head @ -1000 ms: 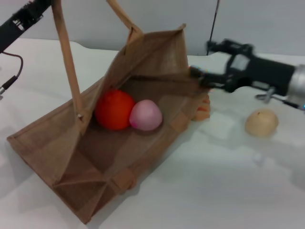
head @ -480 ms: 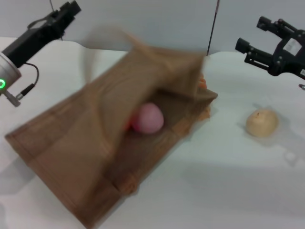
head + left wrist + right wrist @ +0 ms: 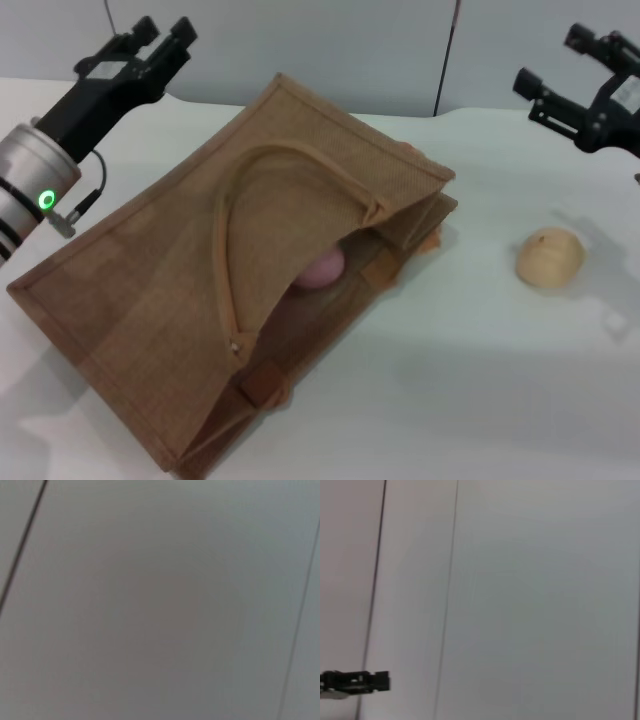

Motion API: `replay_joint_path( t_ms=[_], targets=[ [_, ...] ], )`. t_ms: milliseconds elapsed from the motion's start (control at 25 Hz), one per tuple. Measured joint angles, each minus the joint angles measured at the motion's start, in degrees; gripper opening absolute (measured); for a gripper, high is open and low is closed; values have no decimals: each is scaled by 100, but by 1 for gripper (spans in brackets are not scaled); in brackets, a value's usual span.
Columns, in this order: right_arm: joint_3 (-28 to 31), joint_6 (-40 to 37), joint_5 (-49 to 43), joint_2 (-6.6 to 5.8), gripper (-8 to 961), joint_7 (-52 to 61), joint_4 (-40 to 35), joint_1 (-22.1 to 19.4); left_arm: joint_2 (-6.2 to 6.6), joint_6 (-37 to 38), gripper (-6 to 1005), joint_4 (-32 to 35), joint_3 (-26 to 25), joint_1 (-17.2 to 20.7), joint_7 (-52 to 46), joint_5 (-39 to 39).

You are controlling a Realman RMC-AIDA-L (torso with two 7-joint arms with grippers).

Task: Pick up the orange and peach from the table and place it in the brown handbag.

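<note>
Lying collapsed on its side across the left half of the white table (image 3: 480, 400), the brown handbag (image 3: 170, 290) is seen with one loop handle (image 3: 232, 250) flat on its upper panel; the peach (image 3: 324, 270) is glimpsed inside the mouth, mostly covered by the panel; the orange is hidden from view; a beige round fruit (image 3: 549, 257) rests on the table near the right edge, well apart from the bag; the left gripper (image 3: 163, 37) is raised over the far left corner, fingers parted and empty; the right gripper (image 3: 560, 68) is raised over the far right corner, fingers spread, nothing held.
</note>
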Motion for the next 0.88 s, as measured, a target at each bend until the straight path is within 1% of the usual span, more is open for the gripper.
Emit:
replay_joint_path(
  t_ms=[80,200,280,440,560,600,640,800,880],
  targets=[
    [254,-12,2,102,845,-377,59,-25,0,8,534,-200,0,51,456,-294],
    [641,-28,1,197,845,-813,196,-48,-3,28,574,-493,0,132,1146,-691],
    [952,-72,2,208,845,-974,354,-49,-14,70,601,-743,3,158,1694,-972],
    [1565,-154,2,212,844,-1307,655,-43,-37,97,617,-1146,4,182,2694,-1551],
    [2039,-169,1,213,843,-1833,932,-17,-45,157,617,-1374,5,194,3159,-2042],
    [2186,-174,1,214,843,-1986,1022,-11,-45,157,617,-1374,5,194,3159,-2042],
    [2374,-179,0,217,843,-2149,1120,-7,-48,238,617,-1418,5,188,3225,-2211],
    [3295,-308,6,224,842,-2729,1540,-1,-51,522,617,-1507,4,161,3299,-2648],
    [3706,-411,10,224,842,-2915,1713,-4,-52,534,617,-1516,4,165,3301,-2688]
  ],
)
